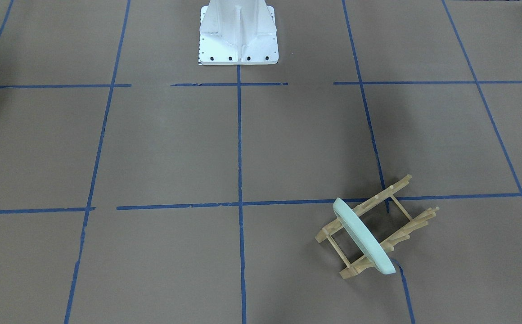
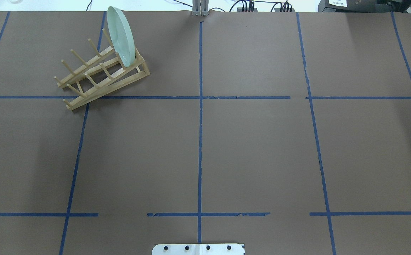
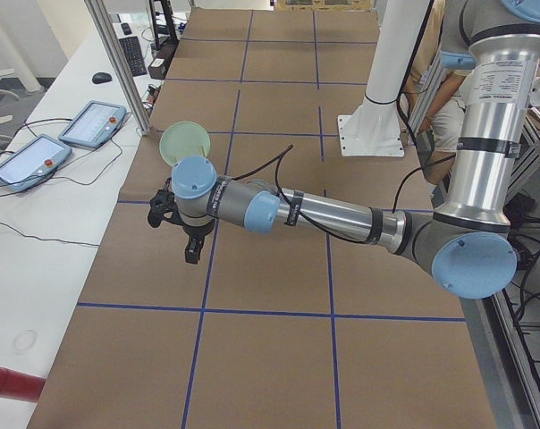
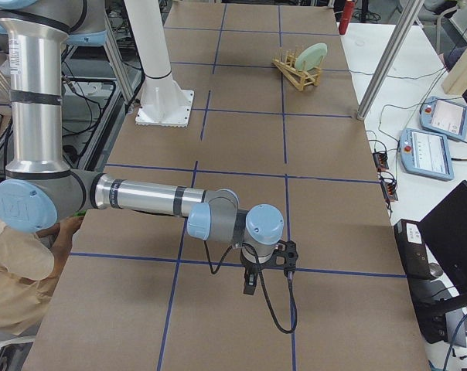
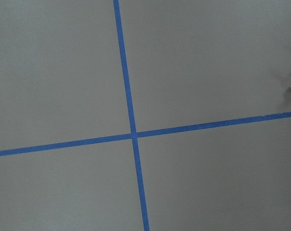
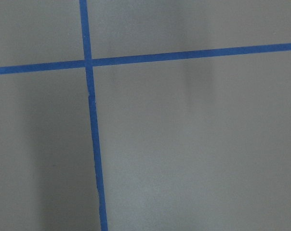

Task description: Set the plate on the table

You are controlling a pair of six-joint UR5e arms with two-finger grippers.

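Plate (image 2: 121, 35) stood on edge in the end slot of the rack (image 2: 99, 76), far-left part of the table (image 2: 255, 148), leaning on the pegs. Nothing was touching it. Left gripper (image 3: 191, 250) hung over bare table short of the rack; right gripper (image 4: 250, 282) was well apart, at the other end. Both showed only in the side views, so I couldn't tell whether the jaws were wide or narrow.

Risks as I read it:
- Rack sat skewed to the tape grid. An approach squared to the grid would likely hit the rim off-axis and knock the plate over.
- Rack looked light and unfixed. A lift not in line with the slot could snag the pegs and drag or tip it.
- Rim was thick and rounded. A shallow pinch could slip while turning the plate from upright to flat.
- Released on edge, it could roll or clatter down.
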